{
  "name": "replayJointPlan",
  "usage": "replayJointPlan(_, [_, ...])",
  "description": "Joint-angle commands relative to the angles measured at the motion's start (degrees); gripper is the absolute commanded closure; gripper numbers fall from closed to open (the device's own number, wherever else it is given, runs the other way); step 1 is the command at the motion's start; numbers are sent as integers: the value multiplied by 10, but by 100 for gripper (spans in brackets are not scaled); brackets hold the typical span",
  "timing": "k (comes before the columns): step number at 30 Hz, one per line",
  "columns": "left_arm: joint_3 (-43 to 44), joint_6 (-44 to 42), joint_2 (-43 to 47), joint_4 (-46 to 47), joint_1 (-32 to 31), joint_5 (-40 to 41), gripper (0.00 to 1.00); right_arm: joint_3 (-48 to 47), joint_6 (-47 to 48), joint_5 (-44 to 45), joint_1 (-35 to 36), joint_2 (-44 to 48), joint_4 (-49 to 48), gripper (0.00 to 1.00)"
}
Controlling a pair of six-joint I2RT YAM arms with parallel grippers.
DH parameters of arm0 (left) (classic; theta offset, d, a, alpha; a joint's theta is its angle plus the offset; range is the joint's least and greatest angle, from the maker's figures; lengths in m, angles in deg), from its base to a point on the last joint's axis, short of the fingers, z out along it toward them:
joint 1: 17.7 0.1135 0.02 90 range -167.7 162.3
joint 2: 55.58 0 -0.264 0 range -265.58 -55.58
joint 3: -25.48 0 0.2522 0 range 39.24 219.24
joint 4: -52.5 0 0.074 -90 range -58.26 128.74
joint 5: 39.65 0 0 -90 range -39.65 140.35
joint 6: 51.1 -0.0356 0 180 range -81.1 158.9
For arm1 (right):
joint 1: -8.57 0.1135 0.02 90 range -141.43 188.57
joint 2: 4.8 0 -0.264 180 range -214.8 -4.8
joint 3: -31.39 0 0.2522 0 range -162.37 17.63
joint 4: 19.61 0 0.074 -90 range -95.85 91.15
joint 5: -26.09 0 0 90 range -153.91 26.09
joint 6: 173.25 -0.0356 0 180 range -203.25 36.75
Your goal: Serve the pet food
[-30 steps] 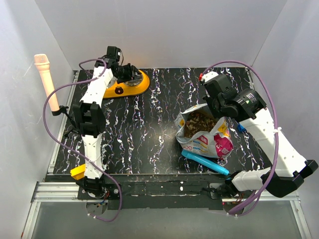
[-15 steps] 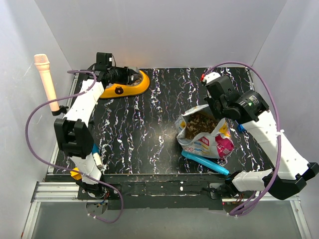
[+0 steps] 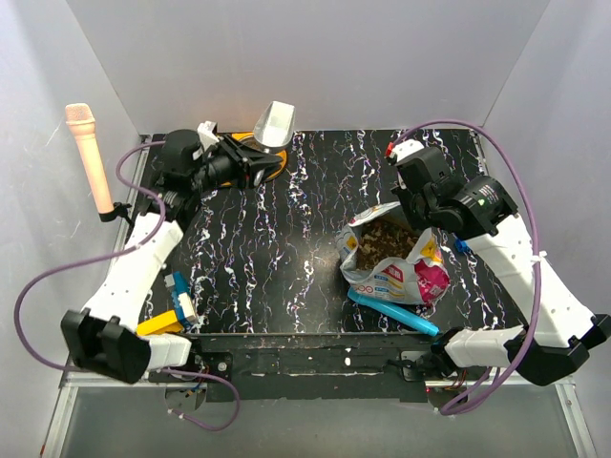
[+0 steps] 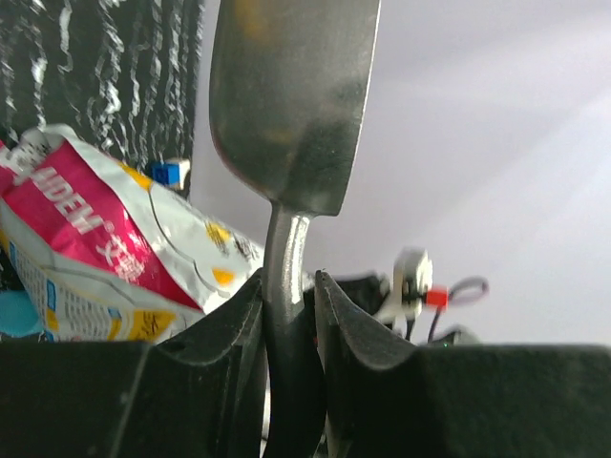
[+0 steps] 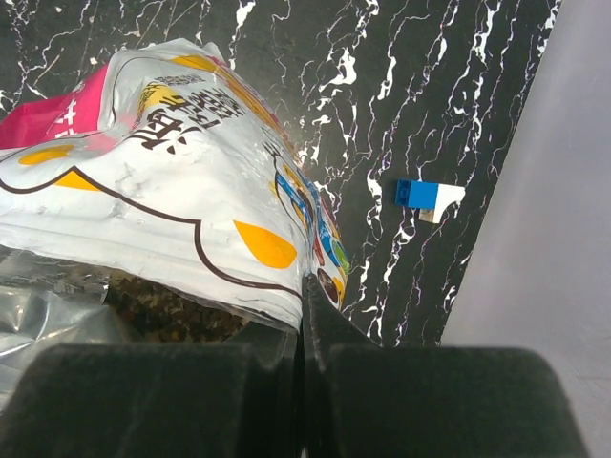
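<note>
The pet food (image 3: pixel 383 239) lies as brown kibble inside the open printed pouch (image 3: pixel 393 267) at the table's right. My right gripper (image 3: pixel 418 232) is shut on the pouch's rim (image 5: pixel 286 286), and kibble (image 5: pixel 162 310) shows under the rim. At the back left, my left gripper (image 3: pixel 256 164) is shut on the handle (image 4: pixel 286 305) of the grey metal scoop (image 3: pixel 272 124). The scoop's bowl (image 4: pixel 286 95) is raised and tilted up, with no kibble showing in it. Only an edge of the orange double bowl (image 3: pixel 278 162) shows behind the left gripper.
A blue tube (image 3: pixel 392 311) lies in front of the pouch. A small blue-white block (image 5: pixel 427 196) sits right of the pouch. A peach microphone-shaped post (image 3: pixel 88 157) stands at the left wall. Blue and yellow pieces (image 3: pixel 178 291) lie near the left front edge.
The left arm has lifted the scoop off the orange bowl, tipping it upward. The right gripper has kept its hold on the pouch rim.
</note>
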Motion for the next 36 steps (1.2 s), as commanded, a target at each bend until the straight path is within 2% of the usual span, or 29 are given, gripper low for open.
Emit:
replayJointPlan(1, [-53, -29, 94, 101, -8, -57, 100, -79, 4, 34, -4, 14, -130, 99])
replayJointPlan(7, [-50, -54, 135, 52, -25, -148, 100, -141, -12, 40, -4, -34, -118, 99])
replayJointPlan(8, [-53, -59, 138, -32, -41, -193, 100, -169, -16, 41, -4, -58, -118, 99])
replayJointPlan(9, [-57, -63, 137, -51, -50, -206, 100, -187, -17, 40, -4, -67, -118, 99])
replayJointPlan(11, [-52, -86, 142, -108, -70, -218, 100, -210, -19, 41, -4, -83, -118, 99])
replayJointPlan(16, [-3, -172, 135, -250, -72, -233, 100, -290, -20, 34, -4, -128, -121, 99])
replayJointPlan(20, [-2, -174, 127, -269, -72, -240, 100, -342, -30, 0, -3, -157, -127, 99])
replayJointPlan(24, [5, -174, 110, -282, -72, -245, 100, -328, -31, -57, 3, -153, -149, 99])
replayJointPlan(28, [19, -207, 93, -352, -72, -238, 100, -273, -44, -81, 9, -133, -166, 99])
replayJointPlan(32, [11, -248, 88, -425, -72, -224, 100, -222, -61, -86, 12, -119, -180, 99])
replayJointPlan(36, [-11, -253, 102, -441, -72, -241, 100, -204, -68, -88, 13, -112, -191, 99])
